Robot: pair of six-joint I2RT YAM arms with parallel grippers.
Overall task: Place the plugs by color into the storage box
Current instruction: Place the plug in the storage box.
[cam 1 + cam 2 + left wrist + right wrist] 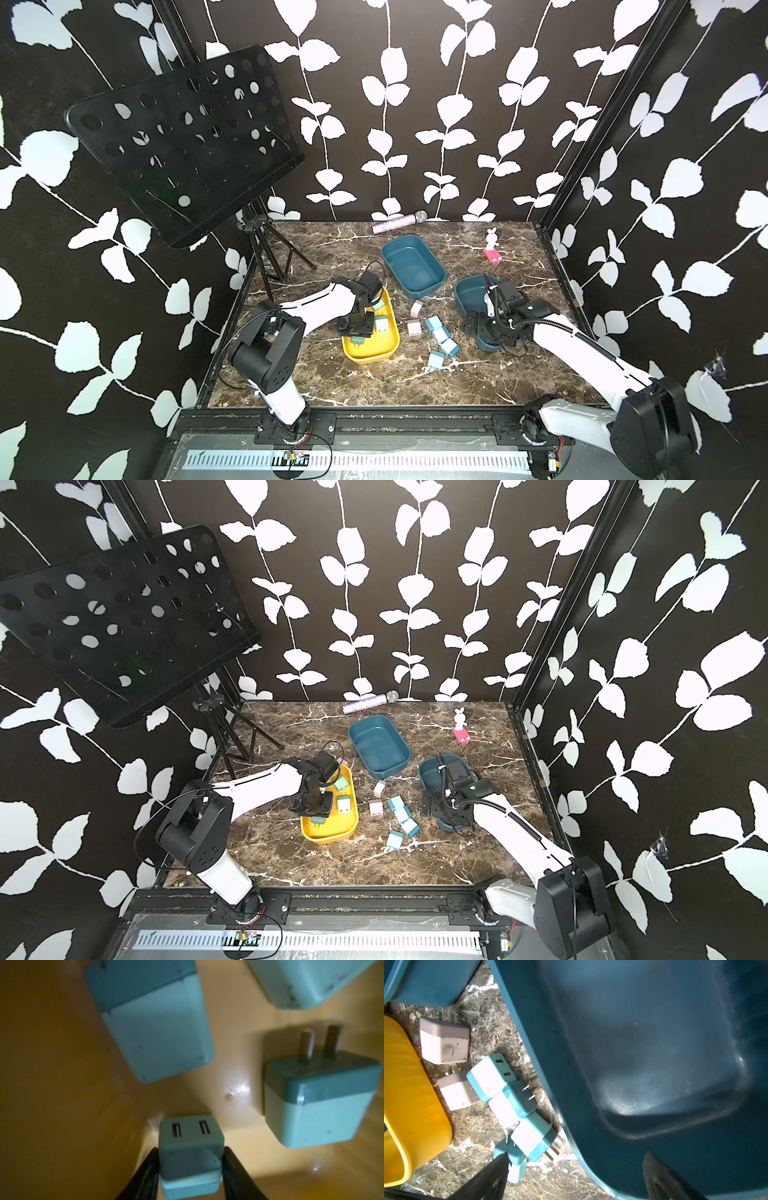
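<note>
in the yellow tray (371, 352) the left gripper (190, 1149) flanks a green plug (191, 1136), gripping or freed i cannot tell; the drop seems in hand, so next lift clear, then the empty, wide-open right gripper (577, 1156) takes blue plugs (439, 333) beside that tray.

My left arm (320, 301) and right arm (582, 361): white link shells, black joint housings (266, 357). A ribbed black conduit (548, 320) lines the right; a thin black cable (374, 262) loops at the left. Tapered black fingers (143, 1178).
</note>
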